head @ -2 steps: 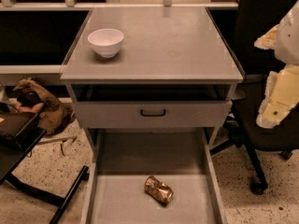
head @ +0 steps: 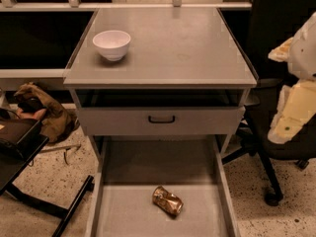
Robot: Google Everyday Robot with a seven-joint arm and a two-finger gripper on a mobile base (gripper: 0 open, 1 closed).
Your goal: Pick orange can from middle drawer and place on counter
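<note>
Camera view shows the dented, shiny orange can in the middle drawer — gripper far right (grip unclear).

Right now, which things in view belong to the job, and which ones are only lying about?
For the job: orange can, lying in the open middle drawer; counter; gripper, at the right edge, far from the can.
Lying about: white bowl on the counter; brown cloth on the floor; black chair.
</note>
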